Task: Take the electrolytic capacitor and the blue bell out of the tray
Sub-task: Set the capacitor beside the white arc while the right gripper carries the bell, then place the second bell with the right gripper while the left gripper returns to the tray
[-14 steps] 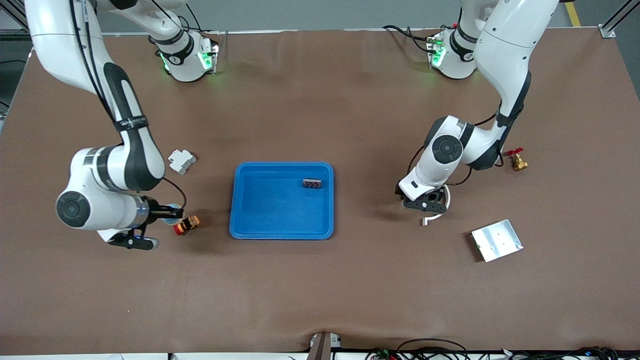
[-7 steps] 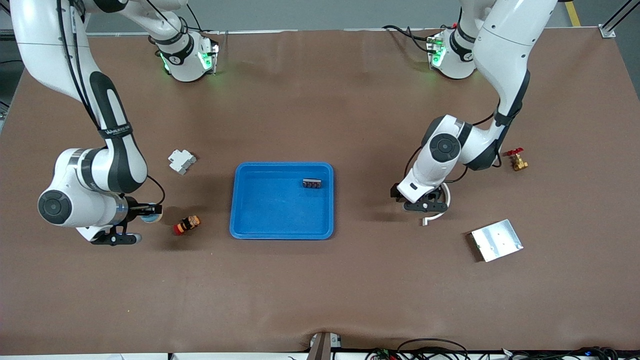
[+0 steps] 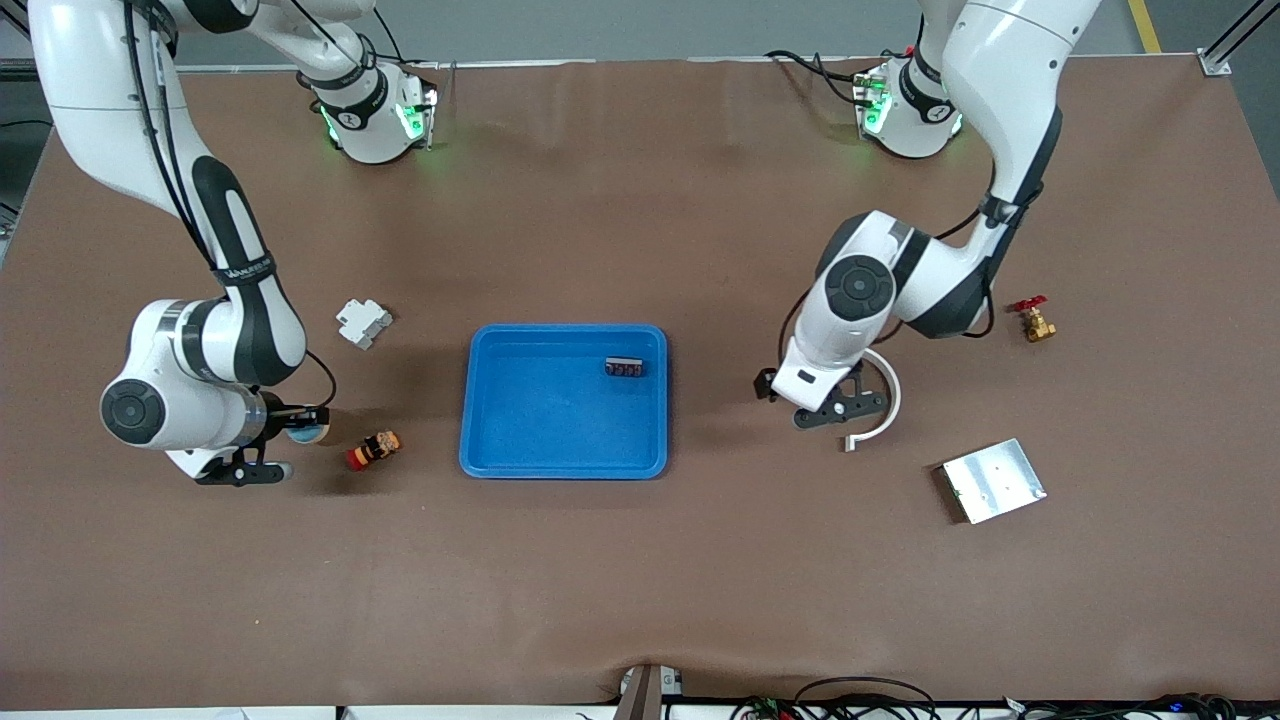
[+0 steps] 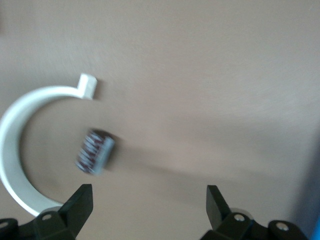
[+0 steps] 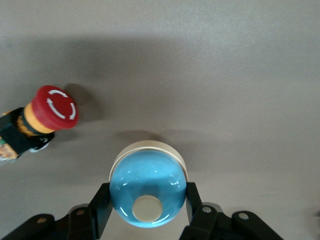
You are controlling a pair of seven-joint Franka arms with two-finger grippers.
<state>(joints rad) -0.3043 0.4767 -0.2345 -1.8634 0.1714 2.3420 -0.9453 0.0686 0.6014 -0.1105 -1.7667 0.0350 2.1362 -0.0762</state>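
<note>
Above bare table, right tool [image 5: 145, 212] clamps bell [image 5: 147, 187].

Off-task — red-capped button [image 3: 373, 449], metal plate [image 3: 993, 480], brass valve [image 3: 1034, 322], white clip [image 3: 363, 322].

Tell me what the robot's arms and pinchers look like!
Both arms are glossy white with black joint bands, round grey-black caps at the joints and thin black cables running alongside. Their bases glow green. The left gripper and the right gripper are black, each with two stubby fingers and small screws showing. One black band on the right arm carries small white lettering.
</note>
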